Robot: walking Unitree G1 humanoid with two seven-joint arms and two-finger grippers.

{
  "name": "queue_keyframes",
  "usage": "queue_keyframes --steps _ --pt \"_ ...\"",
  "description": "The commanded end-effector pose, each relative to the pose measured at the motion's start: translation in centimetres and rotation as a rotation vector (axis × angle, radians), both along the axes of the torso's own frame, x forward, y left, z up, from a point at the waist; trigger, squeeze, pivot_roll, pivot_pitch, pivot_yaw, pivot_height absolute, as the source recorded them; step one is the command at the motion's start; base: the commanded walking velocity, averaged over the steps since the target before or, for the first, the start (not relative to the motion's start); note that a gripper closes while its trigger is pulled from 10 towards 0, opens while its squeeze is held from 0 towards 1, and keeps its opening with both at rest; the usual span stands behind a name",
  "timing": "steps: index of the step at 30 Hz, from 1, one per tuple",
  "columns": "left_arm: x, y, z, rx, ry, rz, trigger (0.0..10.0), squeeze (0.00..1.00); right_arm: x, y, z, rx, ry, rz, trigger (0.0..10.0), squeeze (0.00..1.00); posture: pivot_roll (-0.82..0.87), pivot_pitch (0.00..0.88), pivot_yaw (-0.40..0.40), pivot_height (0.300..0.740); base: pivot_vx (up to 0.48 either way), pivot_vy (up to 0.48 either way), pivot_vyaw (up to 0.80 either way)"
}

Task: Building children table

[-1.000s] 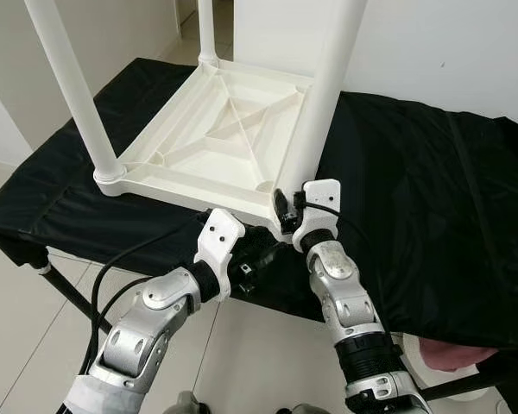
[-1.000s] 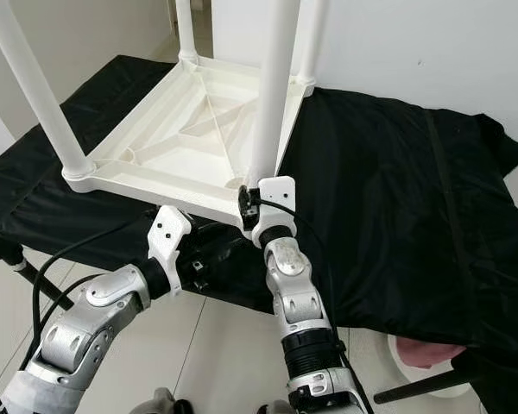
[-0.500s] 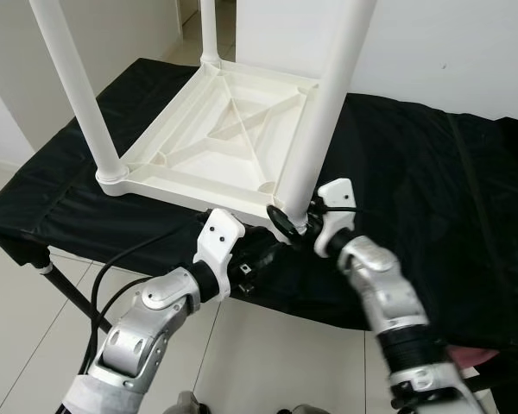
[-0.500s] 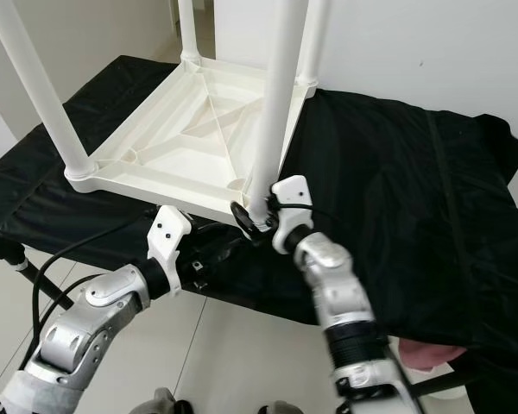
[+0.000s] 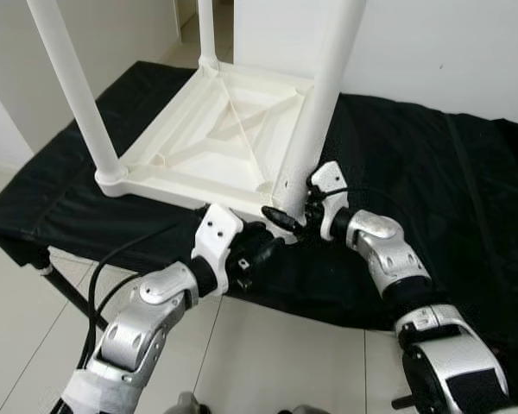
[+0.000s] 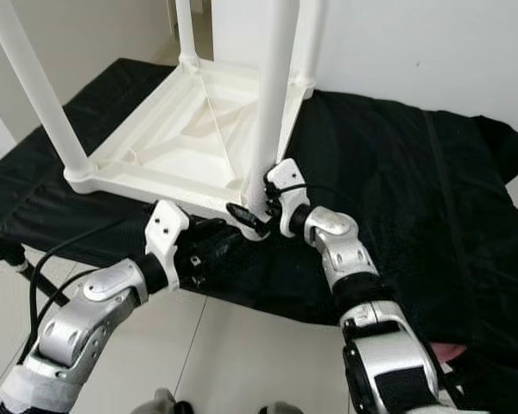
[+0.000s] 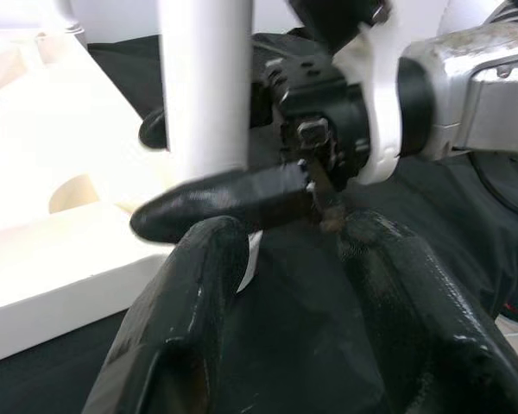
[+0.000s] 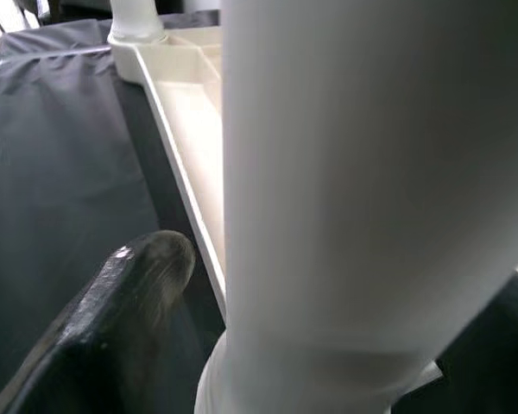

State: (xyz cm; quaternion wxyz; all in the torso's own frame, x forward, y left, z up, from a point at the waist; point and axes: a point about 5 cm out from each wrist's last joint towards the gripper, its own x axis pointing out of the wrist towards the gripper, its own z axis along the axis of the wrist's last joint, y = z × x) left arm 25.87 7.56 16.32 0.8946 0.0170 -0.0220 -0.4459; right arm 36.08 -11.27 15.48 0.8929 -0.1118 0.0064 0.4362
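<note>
the right gripper (image 6: 257,210) clasps the near leg (image 6: 272,103) low, at centre frame, where it enters the upturned white table (image 6: 168,142); best twisted round to screw it in. the left gripper (image 6: 214,239), fingers apart, hovers beneath the table's edge, bracing nothing.

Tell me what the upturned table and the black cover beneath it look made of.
Upturned table: likely moulded white plastic, judging by its ribbed underside and smooth, slightly glossy tubular legs. Black cover: seemingly a thin woven fabric, matte, wrinkled and draping over the edge.
</note>
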Motion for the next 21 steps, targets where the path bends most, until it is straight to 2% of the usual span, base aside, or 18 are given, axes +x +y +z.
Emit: queue_keyframes --steps 1,2,3,4,10,11,17,20,21 --pt "0.0 -0.1 -0.3 0.015 0.014 -0.008 10.0 0.0 -0.1 0.3 -0.4 -0.026 0.009 0.022 10.0 0.0 -0.04 0.03 0.005 0.74 0.0 0.0 0.0" --pt "0.0 -0.1 -0.3 0.015 0.014 -0.008 10.0 0.0 -0.1 0.3 -0.4 -0.026 0.009 0.022 10.0 0.0 -0.04 0.03 0.005 0.74 0.0 0.0 0.0" --pt "0.0 -0.1 -0.2 0.014 0.012 -0.008 10.0 0.0 -0.1 0.7 -0.6 -0.027 0.027 0.044 4.4 0.0 -0.03 0.031 0.006 0.74 0.0 0.0 0.0" --pt "0.1 -0.1 -0.2 0.013 0.009 -0.008 10.0 0.0 -0.1 1.2 -1.1 -0.046 0.04 0.064 0.0 0.0 -0.03 0.028 0.005 0.74 0.0 0.0 0.0" --pt "0.1 0.0 0.0 0.011 0.003 -0.001 10.0 0.0 -0.2 1.7 -1.6 -0.077 0.046 0.087 0.0 0.0 -0.02 0.028 0.004 0.74 0.0 0.0 0.0" --pt "0.1 0.1 0.0 0.011 0.003 0.005 10.0 0.0 0.3 1.4 -1.4 -0.08 0.022 0.022 0.0 0.0 -0.02 0.028 -0.001 0.74 0.0 0.0 0.0" --pt "0.1 0.0 -0.1 0.008 0.006 0.005 10.0 0.0 0.6 1.0 -1.1 -0.036 -0.009 -0.064 0.0 0.0 -0.03 0.039 -0.006 0.74 0.0 0.0 0.0" --pt "-0.1 -0.2 -0.1 0.003 0.011 -0.003 10.0 0.0 0.7 0.7 -0.9 0.008 -0.031 -0.186 0.0 0.0 -0.04 0.042 -0.003 0.74 0.0 0.0 0.0" --pt "-0.1 -0.2 -0.1 0.003 0.011 -0.003 10.0 0.0 0.7 0.7 -0.9 0.008 -0.031 -0.186 0.0 0.0 -0.04 0.042 -0.003 0.74 0.0 0.0 0.0"
